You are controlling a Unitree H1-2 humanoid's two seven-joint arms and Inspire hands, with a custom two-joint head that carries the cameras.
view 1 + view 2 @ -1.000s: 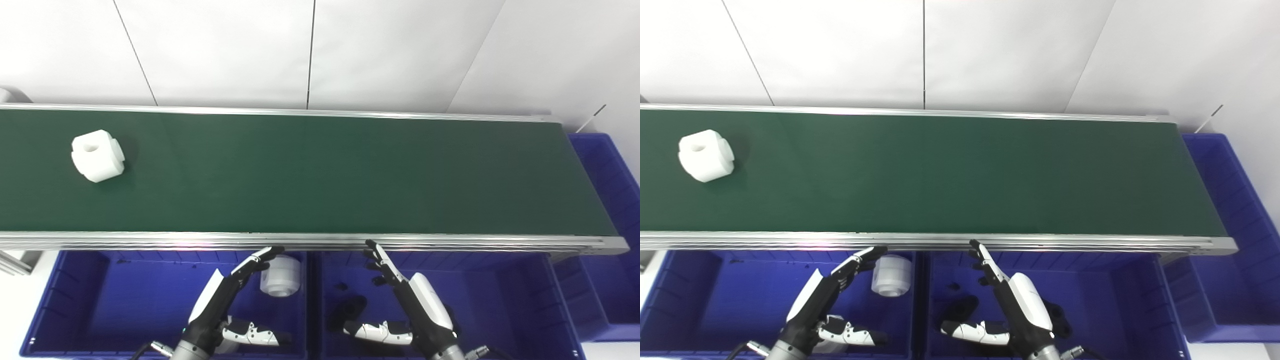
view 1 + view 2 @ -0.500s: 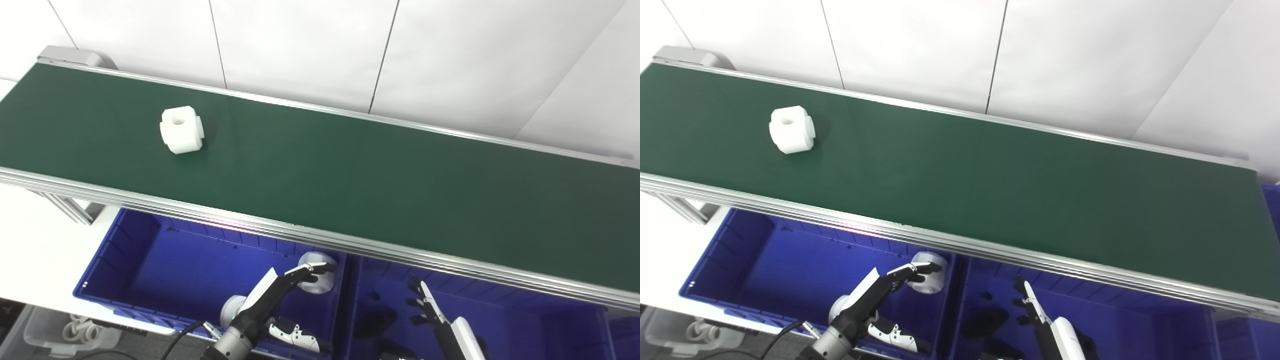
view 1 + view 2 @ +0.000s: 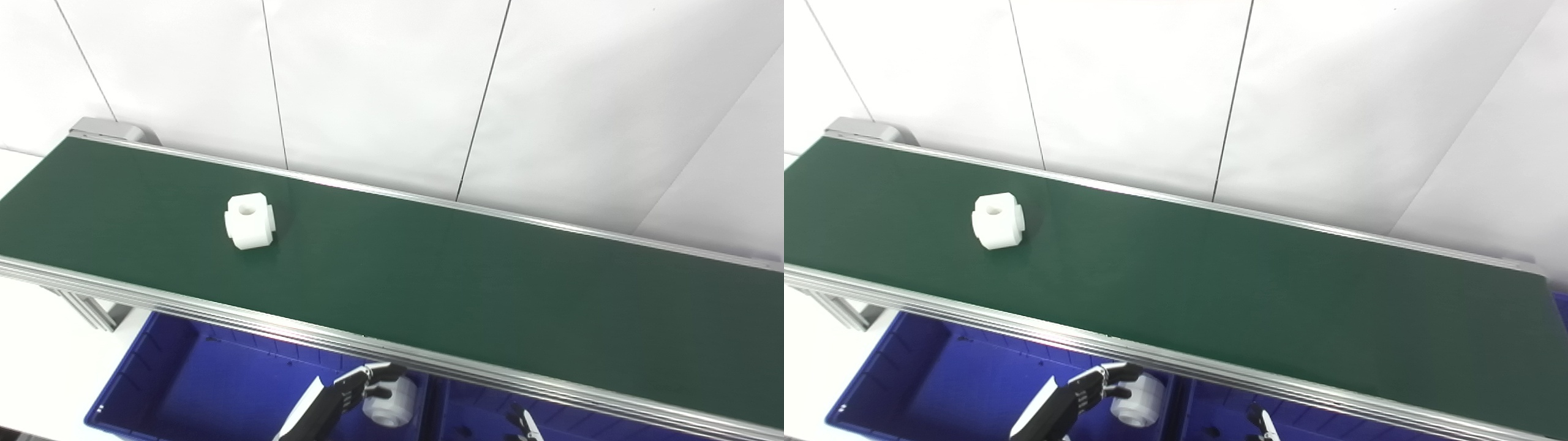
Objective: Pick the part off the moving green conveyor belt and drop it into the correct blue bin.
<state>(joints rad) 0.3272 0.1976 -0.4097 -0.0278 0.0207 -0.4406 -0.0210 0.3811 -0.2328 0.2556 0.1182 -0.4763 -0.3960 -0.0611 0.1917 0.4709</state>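
A white blocky part with a round hole on top (image 3: 249, 220) lies on the green conveyor belt (image 3: 429, 288), left of the middle; it also shows in the right eye view (image 3: 998, 220). My left hand (image 3: 343, 398) is low at the bottom edge, over the left blue bin (image 3: 184, 380), with its fingers a little bent and nothing in it. It is far below and right of the part. Only the fingertips of my right hand (image 3: 520, 425) show at the bottom edge, stretched upward over the neighbouring bin and holding nothing.
A white round part (image 3: 392, 404) lies in the left bin just behind my left hand's fingers. The belt's silver front rail (image 3: 245, 318) runs between the hands and the belt. A white panelled wall stands behind the belt.
The camera has swung left and upward, so both hands have dropped to the picture's bottom edge. The white part has ridden rightward along the belt. My left hand's fingers have bent slightly.
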